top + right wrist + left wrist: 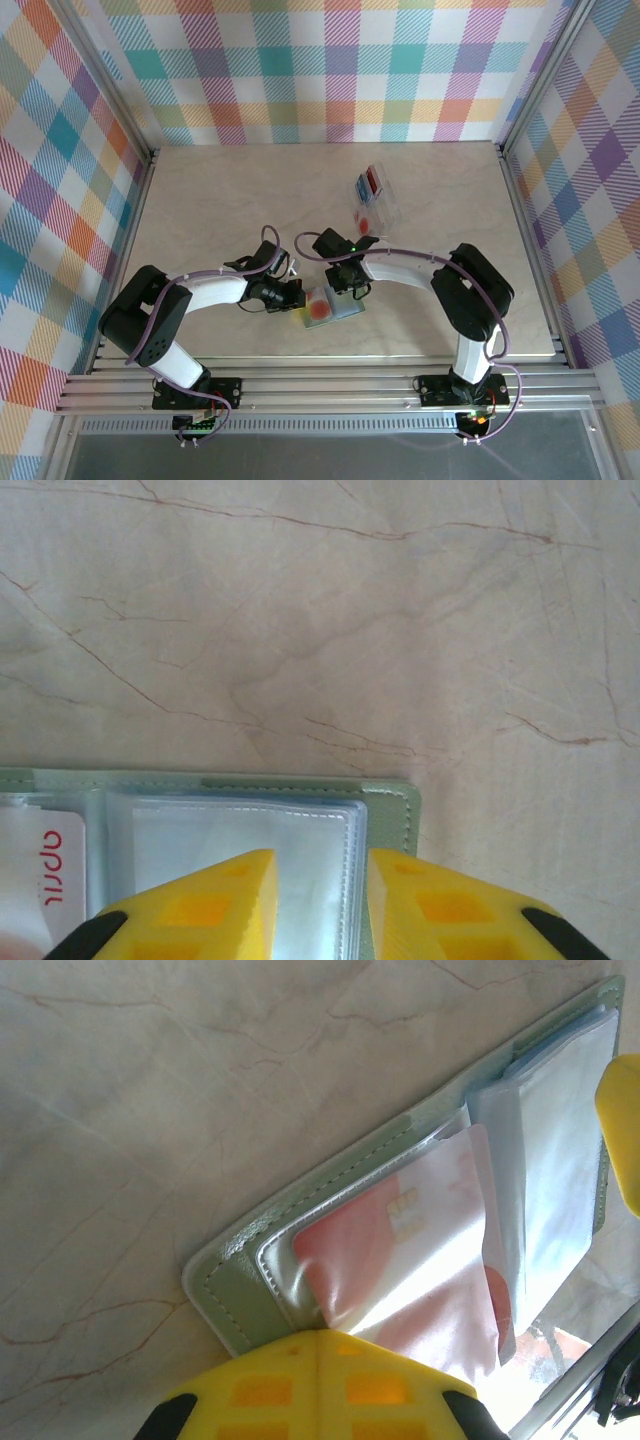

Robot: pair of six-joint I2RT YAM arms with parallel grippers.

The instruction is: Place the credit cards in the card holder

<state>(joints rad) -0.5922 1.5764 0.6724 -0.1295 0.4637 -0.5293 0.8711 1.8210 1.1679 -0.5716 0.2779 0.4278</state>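
As seen from above, everything is carried by the table (200, 200), onto which the left arm (215, 292) and the right arm (410, 268) are reached from the 6 o'clock edge. A clear rack (385, 205) is stood at about 1 o'clock from the card holder (348, 310), well apart from it. The card holder is laid open flat near the 6 o'clock edge. A pale card (420, 1270) with an orange-red mark is seen under one of its clear pockets, skewed rather than square.

The left gripper (318, 1385), at the card holder's 9 o'clock side, is closed with its fingers together on the cover's edge, apparently clamping it. The right gripper (320, 870), at the 12 o'clock side, is held with its jaws a little apart over a clear sleeve, and nothing is clamped.

The step in hand is judged to be the seating of that card. It would be done well if the cover were held down, the card pushed square along its pocket, and the thin sleeve not dragged up as the fingers are drawn off.

Counted: one table, two arms, one rack, one card holder, two grippers and one card in the card holder. In the rack a red card (367, 183), a blue card (380, 180) and a second pale card (368, 220) are made out; more cannot be ruled out.
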